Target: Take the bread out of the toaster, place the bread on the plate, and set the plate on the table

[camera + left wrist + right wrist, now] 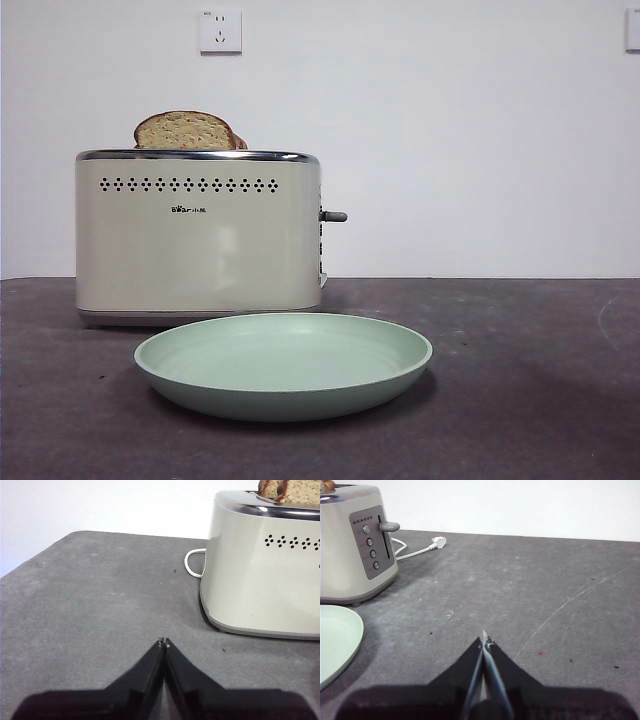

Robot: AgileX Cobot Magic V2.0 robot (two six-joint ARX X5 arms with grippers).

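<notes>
The cream-white toaster [198,235] stands on the dark table [530,380] at the left. The bread [184,131], a pale tan speckled slice with a domed top, sticks up from its slot; a second darker slice [238,141] peeks out behind it. The mint-green plate [283,363] lies on the table in front of the toaster. My left gripper [163,641] is shut and empty, low over the table, apart from the toaster [262,570]. My right gripper [484,640] is shut and empty, over the table on the lever side of the toaster [355,545], beside the plate [335,640].
A white power cord with plug [427,546] lies behind the toaster; it also shows in the left wrist view [192,562]. A white wall with a socket [220,30] stands behind the table. The grey lever [333,216] juts from the toaster's right side.
</notes>
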